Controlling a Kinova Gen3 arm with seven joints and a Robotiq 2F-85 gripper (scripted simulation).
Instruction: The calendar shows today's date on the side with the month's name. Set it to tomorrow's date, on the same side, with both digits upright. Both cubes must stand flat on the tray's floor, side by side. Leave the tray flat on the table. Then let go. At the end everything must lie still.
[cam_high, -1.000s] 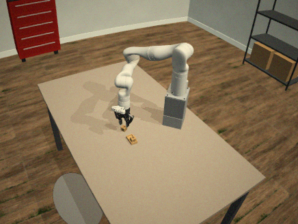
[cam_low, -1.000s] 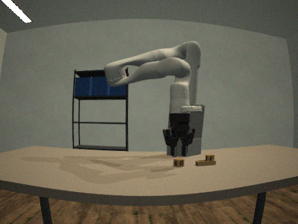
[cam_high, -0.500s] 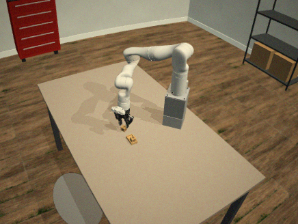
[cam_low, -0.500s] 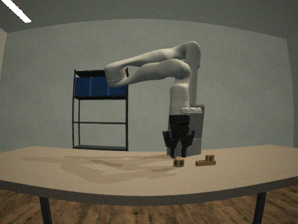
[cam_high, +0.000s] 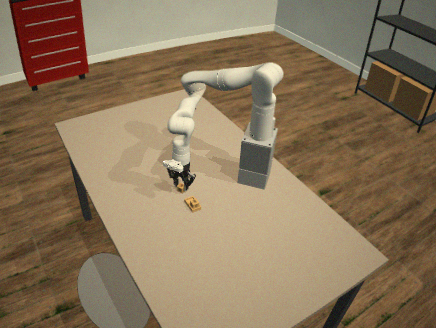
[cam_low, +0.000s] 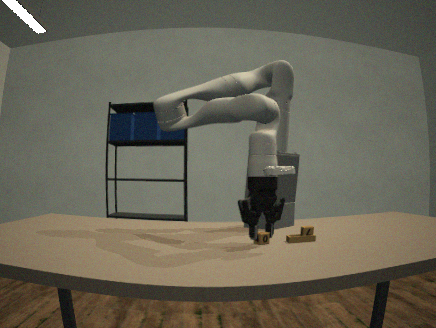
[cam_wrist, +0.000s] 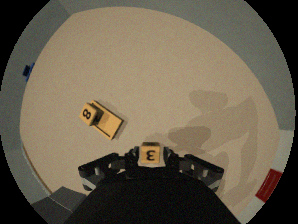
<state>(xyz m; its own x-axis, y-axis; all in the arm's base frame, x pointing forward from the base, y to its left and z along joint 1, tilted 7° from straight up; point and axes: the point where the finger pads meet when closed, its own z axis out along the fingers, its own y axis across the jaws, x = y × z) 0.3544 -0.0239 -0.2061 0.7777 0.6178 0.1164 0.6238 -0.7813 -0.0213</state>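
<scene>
My gripper (cam_low: 261, 233) points straight down at the table, its fingers partly open around a small wooden cube (cam_low: 262, 239). That cube rests on the table outside the tray. In the wrist view it sits between my fingertips with a 3 on its top face (cam_wrist: 150, 155). The wooden calendar tray (cam_low: 301, 238) lies flat on the table a short way to the right; it also shows in the wrist view (cam_wrist: 105, 120) and the overhead view (cam_high: 192, 204). A second cube (cam_wrist: 88, 112) stands at one end of the tray with an 8 on top. I cannot read the month's name.
The arm's grey base block (cam_high: 256, 162) stands on the table behind the tray. A black shelf (cam_low: 146, 161) stands beyond the table. A round stool (cam_high: 112, 291) is at the table's near left corner.
</scene>
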